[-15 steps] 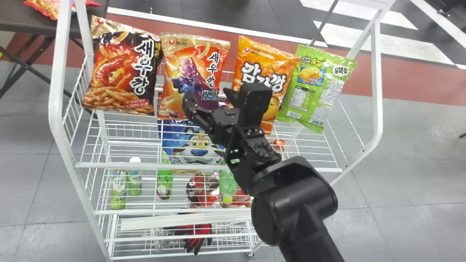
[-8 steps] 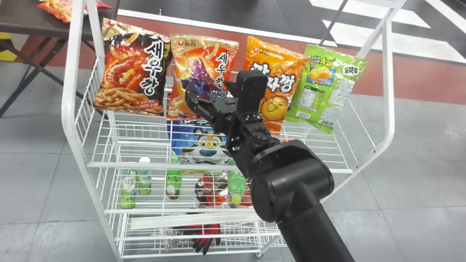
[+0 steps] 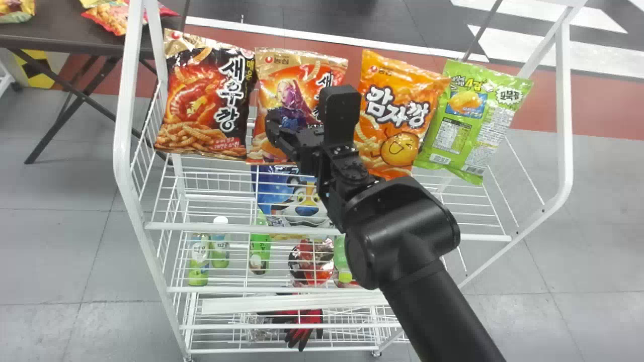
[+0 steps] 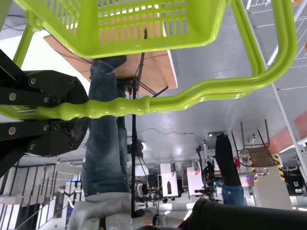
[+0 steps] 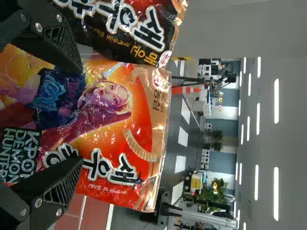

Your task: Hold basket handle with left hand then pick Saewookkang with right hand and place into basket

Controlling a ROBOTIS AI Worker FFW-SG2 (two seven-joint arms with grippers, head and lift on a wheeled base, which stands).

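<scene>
Right gripper (image 3: 296, 119) open in front of the Saewookkang (image 3: 282, 90), left gripper (image 4: 79, 113) closed on the basket handle (image 4: 206, 97)

Your Saewookkang, the orange-red bag with a purple-haired figure, stands at the upper middle of the head view, on the top tier of the white wire rack (image 3: 241, 228). Your right arm (image 3: 427, 286) comes in from the lower right, and its jaws are spread wide in front of that bag, one toward each side. You cannot tell whether either jaw touches it.

Your left jaws are clamped around the ridged grip of the green handle — the matching basket (image 4: 144, 51) is attached to it.

Just beside the Saewookkang, toward the upper left, you have a darker bag (image 3: 201, 103) with a red front. On the other side come an orange bag (image 3: 397, 146) and, partly behind it, a green bag (image 3: 465, 133). Below, you can see a blue bag (image 3: 276, 193) with a tiger, then small bottles (image 3: 198, 256), and red-and-black gloves (image 3: 304, 329) at the lower middle. In the upper left corner, more snack bags (image 3: 118, 19) lie on a dark bench (image 3: 55, 37).
</scene>
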